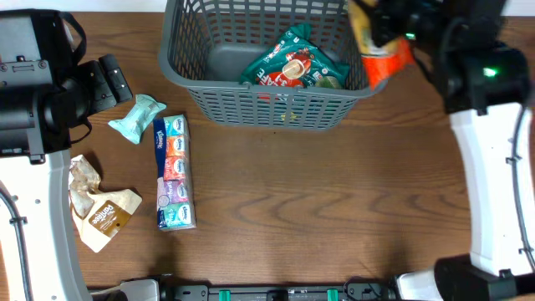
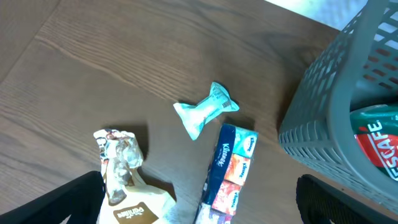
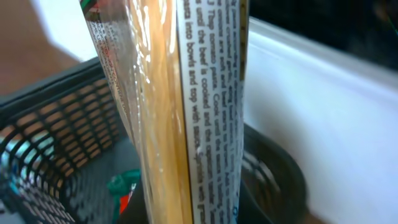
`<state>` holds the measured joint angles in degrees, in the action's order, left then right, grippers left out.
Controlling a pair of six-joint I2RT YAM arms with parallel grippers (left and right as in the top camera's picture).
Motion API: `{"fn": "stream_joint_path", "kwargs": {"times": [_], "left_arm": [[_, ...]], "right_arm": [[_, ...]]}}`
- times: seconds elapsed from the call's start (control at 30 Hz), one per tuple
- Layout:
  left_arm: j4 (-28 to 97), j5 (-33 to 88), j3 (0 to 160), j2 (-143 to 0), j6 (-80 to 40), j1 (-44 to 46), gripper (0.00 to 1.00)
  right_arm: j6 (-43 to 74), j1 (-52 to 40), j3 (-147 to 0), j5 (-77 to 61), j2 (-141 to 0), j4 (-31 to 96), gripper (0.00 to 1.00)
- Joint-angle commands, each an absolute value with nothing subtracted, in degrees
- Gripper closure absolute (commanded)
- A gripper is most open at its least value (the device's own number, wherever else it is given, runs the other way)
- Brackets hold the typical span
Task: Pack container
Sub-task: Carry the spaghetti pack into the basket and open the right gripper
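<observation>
The container (image 1: pixel 196 79), a dark grey slotted basket, stands at the table's far middle with green and red packets (image 1: pixel 294 67) lying inside. My right gripper (image 1: pixel 386 27) hovers over its right rim, shut on a long clear packet of pasta (image 1: pixel 380 52). In the right wrist view that pasta packet (image 3: pixel 186 112) stands upright and fills the middle, hiding the fingers, with the container (image 3: pixel 50 124) below it to the left. My left gripper (image 1: pixel 107 84) is open and holds nothing, left of the container and above the loose packets. Its dark fingertips (image 2: pixel 56 202) show at the bottom corners.
On the left of the table lie a teal twisted packet (image 1: pixel 138 117), a strip of tissue packs (image 1: pixel 174 171) and a beige and brown pouch (image 1: pixel 102 213). The left wrist view shows the teal packet (image 2: pixel 205 115), the tissue strip (image 2: pixel 230 174), the pouch (image 2: pixel 124 190) and the container's wall (image 2: pixel 329 124).
</observation>
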<state>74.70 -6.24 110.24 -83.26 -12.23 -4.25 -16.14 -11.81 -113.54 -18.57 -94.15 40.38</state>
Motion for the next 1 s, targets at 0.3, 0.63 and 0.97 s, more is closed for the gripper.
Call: {"fn": "stream_joint_path", "kwargs": {"times": [0.3, 0.63, 0.97], "left_arm": [[74.8, -6.7, 110.0, -83.5, -12.6, -4.4, 0.01], [74.8, -6.7, 110.0, -83.5, -12.6, -4.4, 0.01], [74.8, -6.7, 110.0, -83.5, -12.6, -4.4, 0.01]], "right_arm": [[-41.0, -21.2, -116.7, -17.0, -107.5, 38.7, 0.99], [-43.8, -24.1, -116.7, -17.6, -117.2, 45.0, 0.99], [-43.8, -24.3, -116.7, -16.9, -121.0, 54.5, 0.57]]}}
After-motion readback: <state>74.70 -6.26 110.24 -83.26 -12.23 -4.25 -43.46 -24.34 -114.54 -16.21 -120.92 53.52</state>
